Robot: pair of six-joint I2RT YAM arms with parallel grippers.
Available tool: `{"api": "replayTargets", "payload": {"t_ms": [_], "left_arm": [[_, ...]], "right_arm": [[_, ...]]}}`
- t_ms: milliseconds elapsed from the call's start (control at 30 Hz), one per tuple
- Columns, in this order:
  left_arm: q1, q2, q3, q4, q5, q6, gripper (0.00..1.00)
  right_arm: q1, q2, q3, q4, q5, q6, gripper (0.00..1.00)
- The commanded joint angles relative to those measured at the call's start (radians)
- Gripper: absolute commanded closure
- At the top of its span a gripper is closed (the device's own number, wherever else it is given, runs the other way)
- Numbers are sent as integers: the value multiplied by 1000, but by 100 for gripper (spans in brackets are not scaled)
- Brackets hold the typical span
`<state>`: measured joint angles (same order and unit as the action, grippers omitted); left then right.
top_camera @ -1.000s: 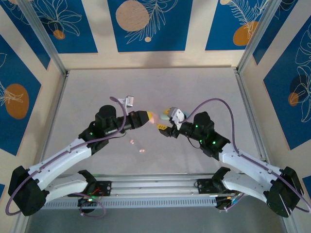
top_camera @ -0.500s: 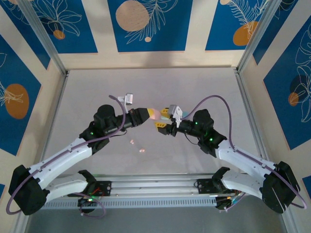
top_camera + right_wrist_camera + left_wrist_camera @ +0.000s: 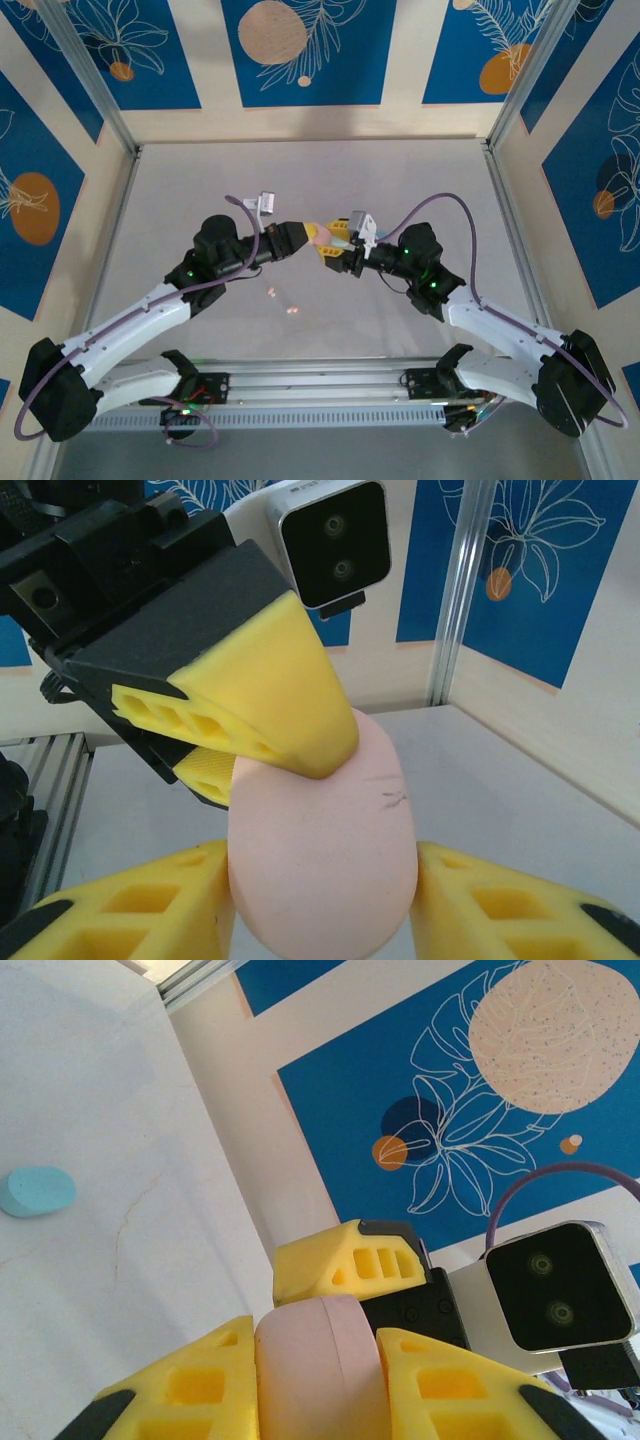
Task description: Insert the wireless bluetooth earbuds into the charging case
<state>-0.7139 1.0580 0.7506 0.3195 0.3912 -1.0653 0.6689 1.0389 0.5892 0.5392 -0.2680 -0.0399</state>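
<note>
1. State. The left claw [image 3: 312, 236] is clamped on the pink charging case [image 3: 320, 234] and holds it above the tabletop [image 3: 400, 180], at mid-depth between the two arms. The right claw [image 3: 320, 905] is closing on the same case across the other axis, with a finger at each side.
2. Task items. Two tiny pink earbuds [image 3: 272, 291] lie on the tabletop, near and slightly left of the case and well apart from both claws. The case appears closed, so no bud is seated yet.
3. Hazard: opposed pull. Both claws will hold one smooth, rounded shell. If either arm moves out of step, the case may twist, squirt out of the pads and drop.
4. Hazard: lid force. If the lid is pried with the grip off the seam, the pads may slide without opening it or stress the hinge.
5. Hazard: collision. The left claw's finger and the right wrist camera [image 3: 560, 1290] are near each other. A small rotation could bring them into contact.
6. Hazard: dropped case. A falling case could scatter the earbuds or strike the pale blue oval piece [image 3: 38, 1190] lying on the tabletop.
7. Hazard: bud size. Each bud is far smaller than a finger, so a pinch may flick it away.
</note>
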Motion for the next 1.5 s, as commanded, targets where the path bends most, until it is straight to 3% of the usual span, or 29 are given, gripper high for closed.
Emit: {"api": "replayTargets", "payload": {"t_ms": [0, 100, 233, 300, 433, 500, 600, 733, 1033, 1267, 1467], "left_arm": [[1, -4, 0, 44, 28, -1, 86], [1, -12, -3, 43, 20, 8, 81], [1, -26, 15, -9, 18, 110, 48], [1, -38, 39, -75, 36, 254, 36], [1, -87, 48, -198, 50, 595, 27], [2, -118, 21, -224, 89, 791, 17], [2, -148, 0, -278, 147, 1030, 15], [2, -165, -21, -251, 175, 1157, 16], [1, -113, -11, -146, 287, 1151, 23], [2, -107, -12, -114, 287, 1119, 35], [1, -101, -11, -108, 297, 1098, 38]], "right_arm": [[-5, 3, 35, 22, -10, 1, 55], [-6, -11, 28, 11, -15, 1, 60], [-20, -28, 38, -44, -72, 15, 64], [-36, -31, 57, -99, -118, 35, 65], [-84, -25, 108, -208, -263, 91, 65], [-104, -13, 146, -276, -351, 100, 65], [-122, 4, 184, -329, -436, 117, 65], [-126, 24, 221, -361, -536, 115, 65], [-105, 47, 271, -436, -572, 59, 65], [-94, 49, 277, -476, -518, 4, 65], [-85, 53, 287, -510, -490, -37, 64]]}}
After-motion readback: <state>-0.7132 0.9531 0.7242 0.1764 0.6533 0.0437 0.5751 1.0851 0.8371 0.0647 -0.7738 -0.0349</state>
